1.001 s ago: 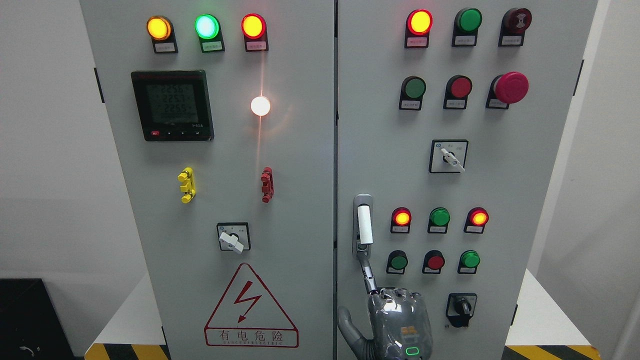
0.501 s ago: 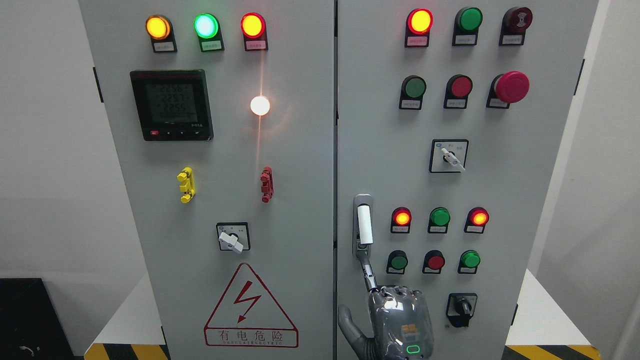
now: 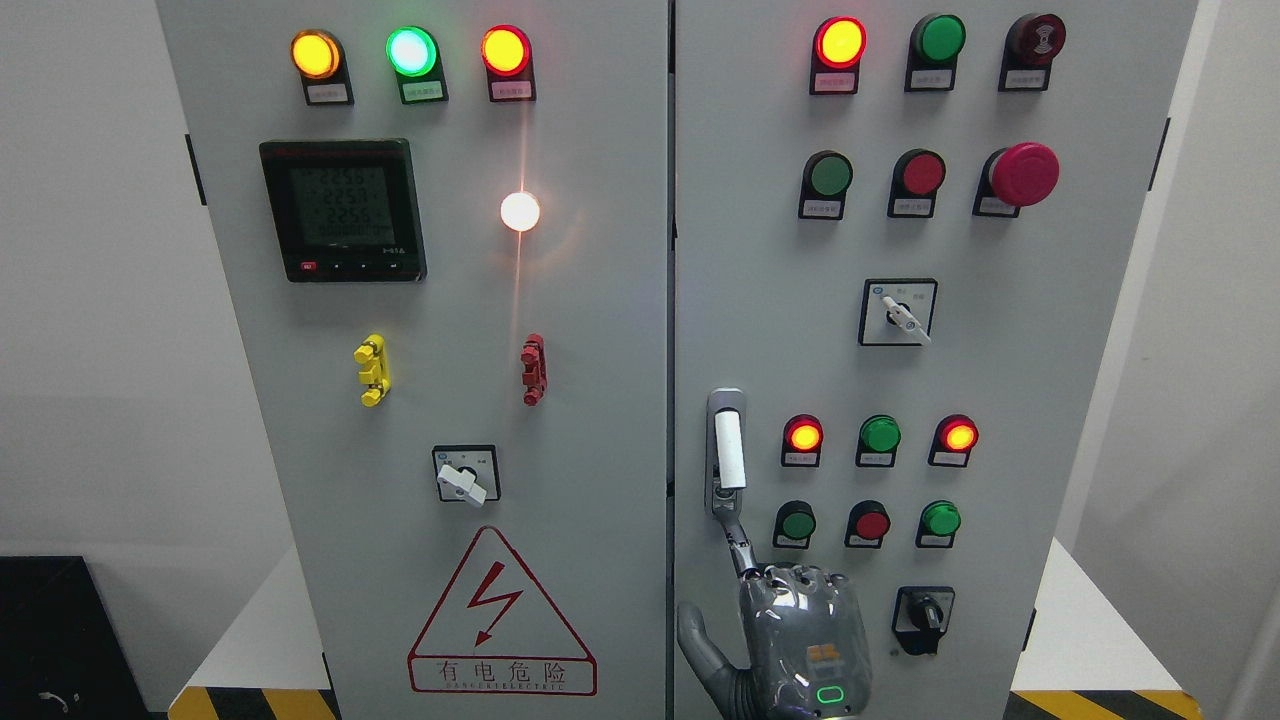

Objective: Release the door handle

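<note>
The door handle [image 3: 729,450] is a white upright lever in a grey recessed plate on the right cabinet door [image 3: 1000,380], near its left edge. My right hand [image 3: 712,570] comes up from the bottom edge just below it, its back facing me. Its index finger [image 3: 738,545] points up and its tip meets the lower end of the handle plate. The thumb [image 3: 697,640] sticks out to the left, away from the handle. The other fingers are folded behind the knuckles. Nothing is grasped. Both doors look closed. My left arm is out of sight.
Lit red and green buttons [image 3: 879,435] sit just right of the handle, with a black rotary switch [image 3: 922,615] beside my hand. The left door [image 3: 420,380] carries a meter, lamps, a selector switch and a high-voltage warning triangle [image 3: 500,620]. White tabletops flank the cabinet.
My right hand has crept slightly up and to the right; the index finger stays at the bottom of the handle plate. The handle and doors have not moved.
</note>
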Robot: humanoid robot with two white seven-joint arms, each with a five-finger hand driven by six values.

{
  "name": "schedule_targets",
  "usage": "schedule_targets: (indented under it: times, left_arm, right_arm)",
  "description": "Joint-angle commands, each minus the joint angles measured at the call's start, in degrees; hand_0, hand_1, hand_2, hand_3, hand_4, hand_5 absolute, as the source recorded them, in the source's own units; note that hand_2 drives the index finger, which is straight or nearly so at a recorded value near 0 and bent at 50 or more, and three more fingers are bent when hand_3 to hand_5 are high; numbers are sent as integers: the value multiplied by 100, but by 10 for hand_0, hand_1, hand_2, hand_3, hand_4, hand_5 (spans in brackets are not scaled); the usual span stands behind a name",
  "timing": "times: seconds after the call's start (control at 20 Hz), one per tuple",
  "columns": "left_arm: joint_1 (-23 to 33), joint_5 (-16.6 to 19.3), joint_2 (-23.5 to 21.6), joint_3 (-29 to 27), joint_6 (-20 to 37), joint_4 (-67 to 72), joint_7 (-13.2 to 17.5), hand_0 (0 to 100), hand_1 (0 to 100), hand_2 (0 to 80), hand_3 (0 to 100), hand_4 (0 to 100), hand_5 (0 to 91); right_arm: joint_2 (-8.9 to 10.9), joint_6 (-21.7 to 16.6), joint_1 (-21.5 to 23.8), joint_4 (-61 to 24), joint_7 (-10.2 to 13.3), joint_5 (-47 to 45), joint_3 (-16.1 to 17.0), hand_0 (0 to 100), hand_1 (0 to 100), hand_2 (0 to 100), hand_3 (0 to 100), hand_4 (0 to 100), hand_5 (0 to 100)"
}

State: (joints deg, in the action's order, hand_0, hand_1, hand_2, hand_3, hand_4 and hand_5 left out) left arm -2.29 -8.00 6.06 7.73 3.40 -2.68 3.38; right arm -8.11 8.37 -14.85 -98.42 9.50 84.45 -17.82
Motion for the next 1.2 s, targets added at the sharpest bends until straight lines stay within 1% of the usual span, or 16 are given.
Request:
schedule_targets:
  times: [0.0,0.2,0.6,0.8,1.05,1.15]
  left_arm:
    - [0,0,0,0,20,4,4,120,556,0,0,0,0]
    - [0,0,0,0,20,4,4,120,556,0,0,0,0]
    - [0,0,0,0,20,-5,4,120,556,0,0,0,0]
    - [0,0,0,0,20,-5,4,120,556,0,0,0,0]
    - [0,0,0,0,20,4,4,120,556,0,0,0,0]
    - [0,0,0,0,20,4,4,120,556,0,0,0,0]
  right_arm:
    - [-6,-2,0,-107,8,2,-2,491,301,316,1000,1000,1000]
    - [2,-11,0,-151,8,2,-2,492,301,319,1000,1000,1000]
    - [2,-11,0,-221,8,-16,-2,498,304,359,1000,1000,1000]
    - [-6,-29,8,-300,-10,-25,-2,508,308,391,1000,1000,1000]
    - [-6,-55,70,-449,-19,-34,24,573,308,461,1000,1000,1000]
    - [-6,-55,79,-511,-19,-34,41,562,308,495,1000,1000,1000]
